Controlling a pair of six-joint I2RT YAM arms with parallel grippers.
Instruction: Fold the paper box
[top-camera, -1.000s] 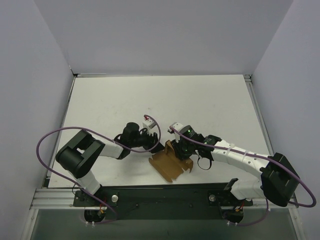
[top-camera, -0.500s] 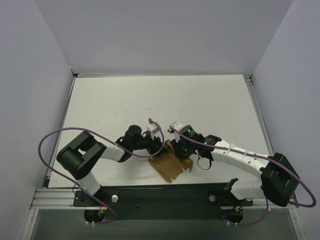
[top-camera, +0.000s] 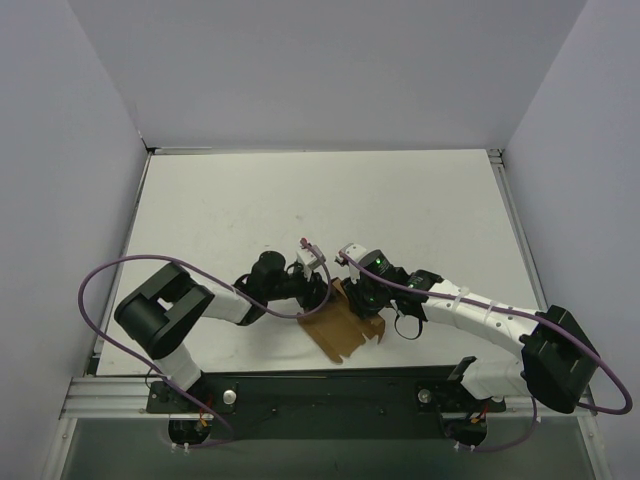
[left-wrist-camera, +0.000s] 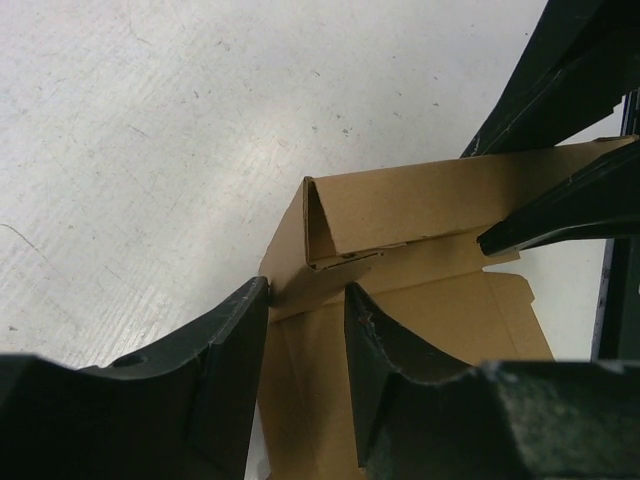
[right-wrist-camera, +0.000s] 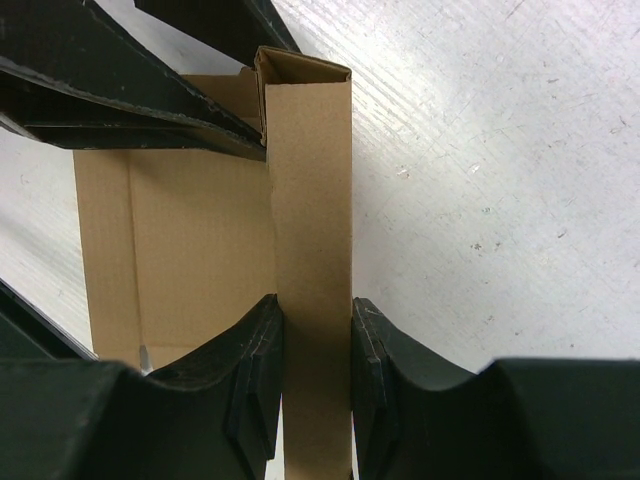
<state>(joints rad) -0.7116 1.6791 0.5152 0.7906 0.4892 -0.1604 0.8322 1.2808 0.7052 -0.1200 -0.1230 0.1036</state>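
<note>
The paper box (top-camera: 341, 327) is a brown cardboard sheet lying flat on the white table, with one long wall folded up into a narrow hollow strip. My right gripper (top-camera: 360, 298) is shut on that upright strip (right-wrist-camera: 312, 200), with a finger pressed on each face. My left gripper (top-camera: 322, 293) has come to the strip's other end (left-wrist-camera: 420, 205). Its two fingers close on the cardboard flap there (left-wrist-camera: 305, 290). In the left wrist view the right gripper's dark fingers (left-wrist-camera: 570, 200) show at the far end of the strip. The flat base panel (right-wrist-camera: 180, 250) lies beside the strip.
The white table (top-camera: 300, 200) has grey walls on three sides. The black rail holding the arm bases (top-camera: 320, 395) runs along the near edge. Purple cables loop from both arms.
My left gripper has moved slightly right at the end of the folded wall and is closing there. My right gripper and the box have stayed put.
</note>
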